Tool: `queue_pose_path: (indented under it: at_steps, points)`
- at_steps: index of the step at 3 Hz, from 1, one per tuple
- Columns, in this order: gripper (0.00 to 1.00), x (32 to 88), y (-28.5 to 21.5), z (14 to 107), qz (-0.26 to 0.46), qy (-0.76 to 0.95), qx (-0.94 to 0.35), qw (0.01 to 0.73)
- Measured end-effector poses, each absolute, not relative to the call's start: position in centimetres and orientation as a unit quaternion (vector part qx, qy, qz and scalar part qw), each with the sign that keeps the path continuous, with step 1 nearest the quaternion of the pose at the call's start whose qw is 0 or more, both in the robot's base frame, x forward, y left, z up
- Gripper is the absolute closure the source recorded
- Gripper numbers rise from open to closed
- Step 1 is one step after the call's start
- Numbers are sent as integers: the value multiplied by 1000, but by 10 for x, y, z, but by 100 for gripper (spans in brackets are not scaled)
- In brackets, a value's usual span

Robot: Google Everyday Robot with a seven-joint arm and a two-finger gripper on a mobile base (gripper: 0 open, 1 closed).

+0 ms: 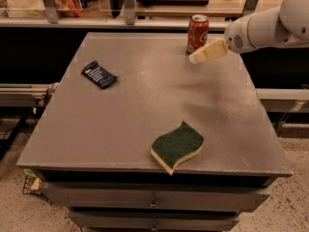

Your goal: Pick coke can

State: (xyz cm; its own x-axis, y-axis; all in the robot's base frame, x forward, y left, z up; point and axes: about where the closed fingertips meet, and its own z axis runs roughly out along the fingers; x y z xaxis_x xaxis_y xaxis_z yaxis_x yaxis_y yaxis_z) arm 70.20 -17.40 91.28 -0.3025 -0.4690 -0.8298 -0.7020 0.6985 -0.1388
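Across the grey metal table [140, 105] we see the red cylindrical coke can [197, 33], silver-topped, upright near the far edge. Our cream gripper [202, 55] hangs just beside it, lower right; we cannot tell whether it is spread or closed. A green wavy sponge [177, 146] lies near the front, and a dark blue packet [99, 74] far left.

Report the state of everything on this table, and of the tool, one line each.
coke can: upright at the far edge of the table, not held.
tool: in the air just in front of and to the right of the can's base; whether it touches is unclear.
sponge: lying flat, green side up, at the front edge.
blue packet: lying flat on the left side.
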Motion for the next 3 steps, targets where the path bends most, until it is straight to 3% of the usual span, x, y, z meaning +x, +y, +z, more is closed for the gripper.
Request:
queue_pose_path:
  at_steps: [3]
  points:
    - [0,799,-161,895,169,778,-263,544]
